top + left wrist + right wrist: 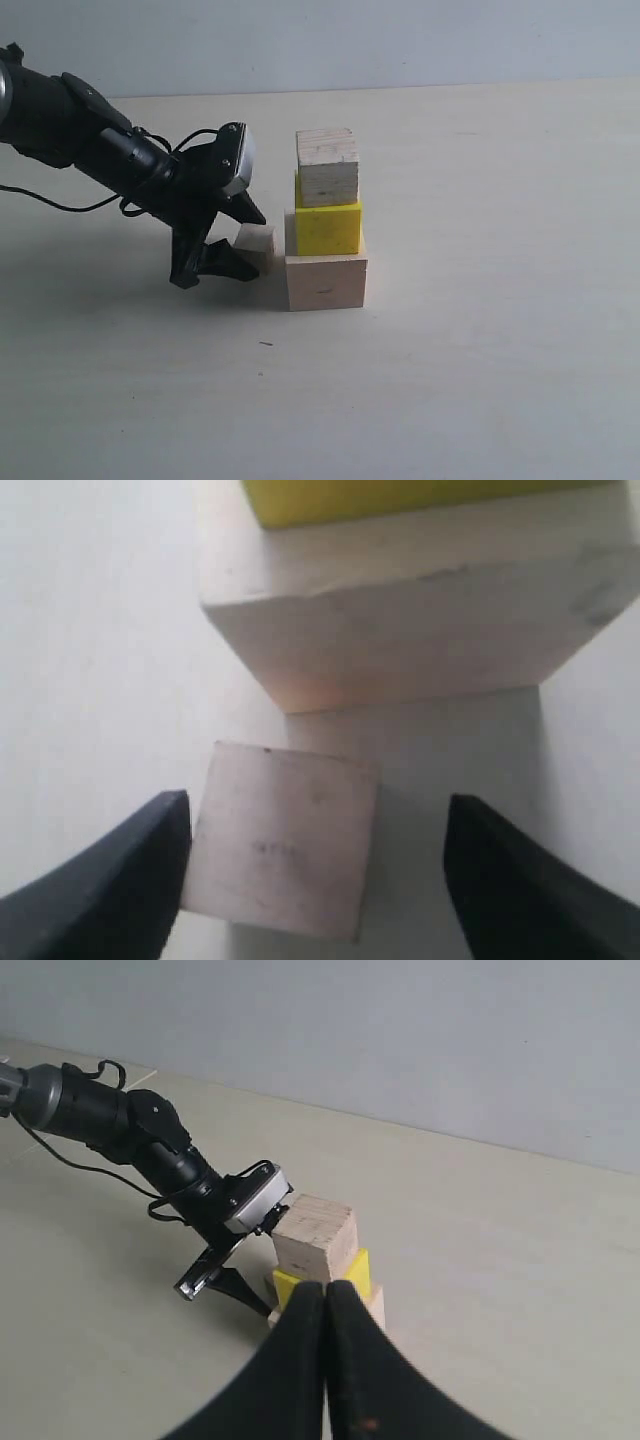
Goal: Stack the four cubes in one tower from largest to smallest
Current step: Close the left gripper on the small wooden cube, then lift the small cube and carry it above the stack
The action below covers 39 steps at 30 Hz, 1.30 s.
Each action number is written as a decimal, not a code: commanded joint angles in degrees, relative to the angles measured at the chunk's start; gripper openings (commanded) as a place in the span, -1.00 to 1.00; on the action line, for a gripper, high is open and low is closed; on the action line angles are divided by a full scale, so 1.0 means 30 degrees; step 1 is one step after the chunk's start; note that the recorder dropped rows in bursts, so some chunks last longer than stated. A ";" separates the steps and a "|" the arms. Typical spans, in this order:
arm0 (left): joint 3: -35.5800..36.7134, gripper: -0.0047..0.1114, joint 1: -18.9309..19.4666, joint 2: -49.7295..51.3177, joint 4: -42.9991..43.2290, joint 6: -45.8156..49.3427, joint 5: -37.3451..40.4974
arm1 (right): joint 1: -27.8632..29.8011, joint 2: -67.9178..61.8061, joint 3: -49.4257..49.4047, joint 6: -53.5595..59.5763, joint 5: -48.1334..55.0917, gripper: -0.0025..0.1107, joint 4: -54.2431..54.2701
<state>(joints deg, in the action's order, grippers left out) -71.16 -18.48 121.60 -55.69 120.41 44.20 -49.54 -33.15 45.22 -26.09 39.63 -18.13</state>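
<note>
Left fingers (110, 885) stand spread either side of the smallest cube (285, 845), not yet pinching it, on the worktop (480, 380) just beside the three-cube tower (327, 228) it must top, while the right fingers (290, 1380) sit pressed together, empty

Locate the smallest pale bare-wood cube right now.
In the exterior view the smallest pale bare-wood cube sits on the table, just left of the large pale wood base cube, between the open jaws of the left gripper.
</note>
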 commanded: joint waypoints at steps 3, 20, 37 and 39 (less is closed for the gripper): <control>-0.0095 0.26 0.0482 -0.0510 0.0035 -0.0159 0.0504 | 0.0075 0.0087 -0.0103 0.0007 -0.0113 -0.96 0.0102; -0.0095 -0.92 0.0482 -0.0702 0.1847 -0.0204 0.1813 | 0.0075 0.0087 -0.0103 0.0007 -0.0113 -0.96 0.0055; -0.0095 -0.92 0.2192 -0.5669 0.2531 -0.5900 0.1710 | 0.0075 0.0087 -0.0103 0.0007 -0.0113 -0.96 -0.0026; -0.0095 -0.92 0.2192 -0.6661 0.2399 -0.6512 0.1766 | 0.0075 0.0087 -0.0103 0.0007 -0.0113 -0.96 -0.0026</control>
<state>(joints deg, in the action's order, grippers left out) -71.26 -11.93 105.68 -47.68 104.13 48.47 -49.54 -33.15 45.22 -26.09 39.63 -17.89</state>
